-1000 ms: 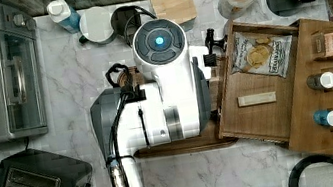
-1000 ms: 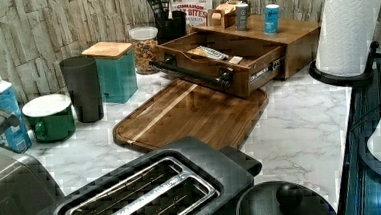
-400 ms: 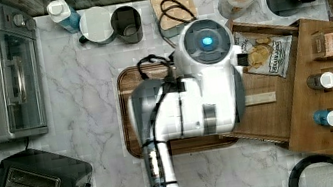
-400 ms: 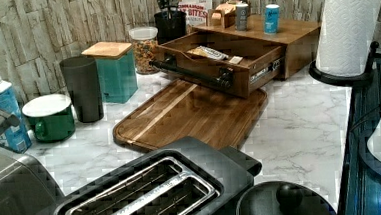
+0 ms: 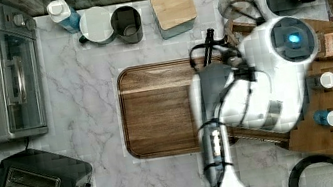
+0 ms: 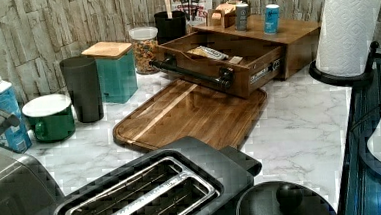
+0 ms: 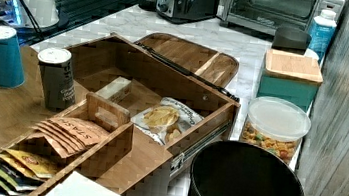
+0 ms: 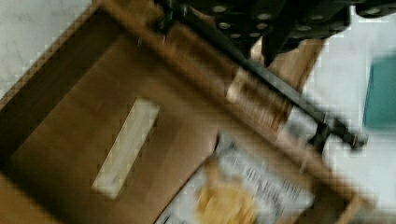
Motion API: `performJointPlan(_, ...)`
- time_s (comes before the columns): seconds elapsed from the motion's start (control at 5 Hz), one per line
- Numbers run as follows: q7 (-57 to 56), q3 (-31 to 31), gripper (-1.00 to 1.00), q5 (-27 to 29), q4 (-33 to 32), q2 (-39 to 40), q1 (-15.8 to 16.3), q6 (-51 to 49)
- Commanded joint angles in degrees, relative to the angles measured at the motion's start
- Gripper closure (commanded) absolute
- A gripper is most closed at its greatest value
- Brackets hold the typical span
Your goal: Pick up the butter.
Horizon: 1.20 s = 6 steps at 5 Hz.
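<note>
Whether the tool's jaws are apart I cannot tell. Butter [image 7: 114, 88] lies flat in the open drawer [image 7: 210, 100], beside the chip bag [image 7: 167, 119], so it can be reached from above.

My arm [image 5: 255, 89] reaches up from the bottom edge of the top view, right of centre, then bends toward the upper right, where its white wrist housing with a lit blue ring sits. In the wrist view the gripper [image 8: 280, 28] is a dark blurred mass along the upper edge.
</note>
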Motion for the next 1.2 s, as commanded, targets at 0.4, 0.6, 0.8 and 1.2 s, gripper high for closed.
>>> performJointPlan(0.4,22.81,-0.87,-1.00,-1.77,-10.22,-3.35,-3.34,9.53)
performJointPlan(0.6,19.03,-2.61,-1.00,-2.40,-13.49,-4.11,-3.01,9.04)
performJointPlan(0.8,10.85,-2.70,-1.00,-6.85,-18.67,-4.08,-5.25,15.36)
performJointPlan(1.2,1.66,-7.75,-1.00,-5.93,-18.10,0.15,-4.64,19.60)
